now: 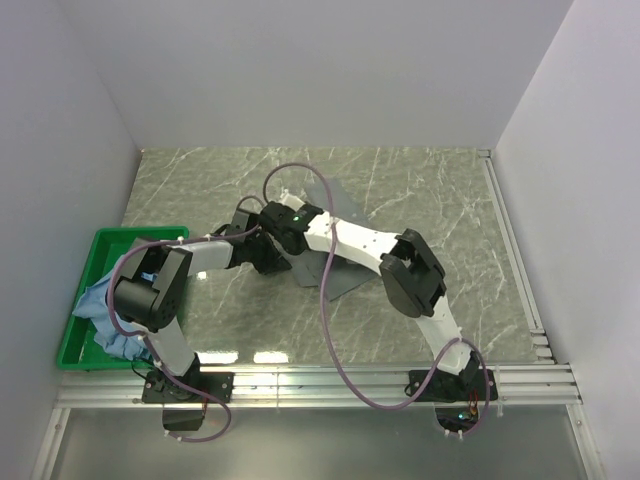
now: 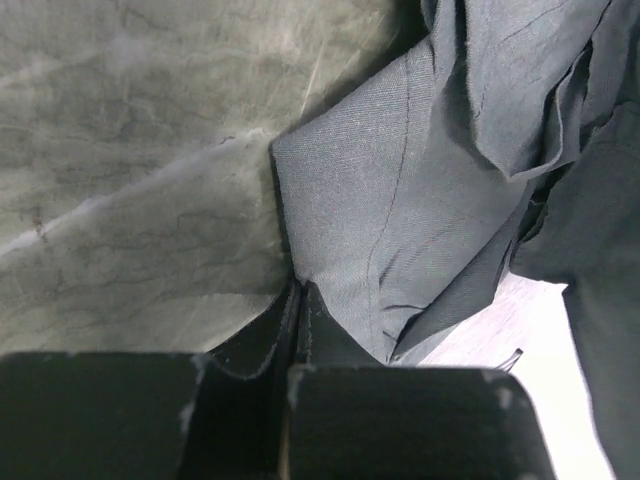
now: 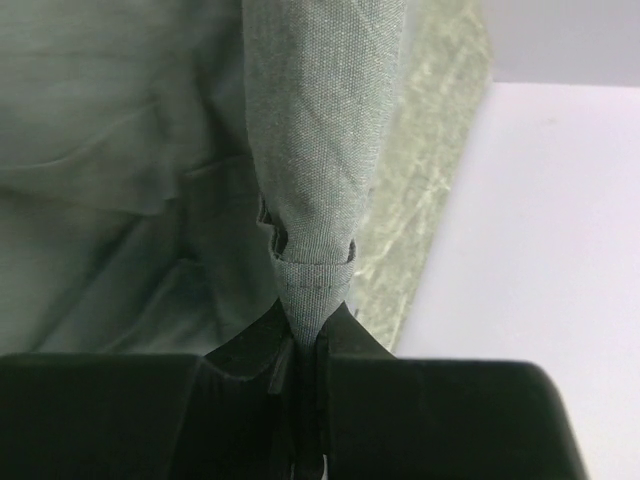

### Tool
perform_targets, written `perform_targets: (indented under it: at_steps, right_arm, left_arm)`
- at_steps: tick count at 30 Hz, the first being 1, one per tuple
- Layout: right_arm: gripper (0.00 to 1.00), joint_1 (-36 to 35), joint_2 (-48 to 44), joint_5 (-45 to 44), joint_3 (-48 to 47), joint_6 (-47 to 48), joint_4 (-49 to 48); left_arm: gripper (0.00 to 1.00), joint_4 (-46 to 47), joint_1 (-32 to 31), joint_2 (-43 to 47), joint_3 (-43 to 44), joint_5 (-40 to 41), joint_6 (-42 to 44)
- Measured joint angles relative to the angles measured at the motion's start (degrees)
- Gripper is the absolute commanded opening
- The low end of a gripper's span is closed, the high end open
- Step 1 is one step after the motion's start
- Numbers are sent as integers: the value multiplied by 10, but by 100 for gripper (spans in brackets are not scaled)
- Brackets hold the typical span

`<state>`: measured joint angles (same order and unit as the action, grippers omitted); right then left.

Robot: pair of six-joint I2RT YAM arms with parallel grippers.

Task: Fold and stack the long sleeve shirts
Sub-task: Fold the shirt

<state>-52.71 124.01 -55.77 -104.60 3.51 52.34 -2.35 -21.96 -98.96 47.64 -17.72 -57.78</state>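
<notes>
Light blue shirt point(image 1: 100, 300): we see it crumpled in the green bin point(image 1: 100, 240) at the near left, well apart from both pairs of fingers.
Left fingers point(image 2: 265, 335): pressed together on a corner edge of the grey-green shirt point(image 2: 400, 200). The cloth fans away from them to the right in loose, shadowed folds.
Right fingers point(image 3: 255, 345): pinching a narrow, cuff-like band of the same shirt with a stitched hem, which runs straight away from the tips.
Shirt's lie: mid-surface, under both wrists, which sit just beside each other. Its long axis runs roughly near to far.
Next move: with both arms gripping close together, we judge the right must let go of the cloth while the left holds on.
Material: fine matte weave, limp, creasing easily.
Surface point(image 1: 430, 200): smooth, veined, stone-patterned.
</notes>
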Motion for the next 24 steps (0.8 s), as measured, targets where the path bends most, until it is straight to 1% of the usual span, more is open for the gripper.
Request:
perform_targets:
  at_steps: [8, 14, 24]
  right_arm:
    - [0, -20, 26, 49, -11, -35, 2]
    - [5, -21, 26, 110, -9, -60, -9]
    - [12, -19, 13, 226, 44, -94, -98]
  left_arm:
    - [2, 12, 4, 1, -9, -9, -7]
    - [2, 21, 4, 2, -14, -9, -15]
    - [1, 28, 6, 7, -23, -10, -21]
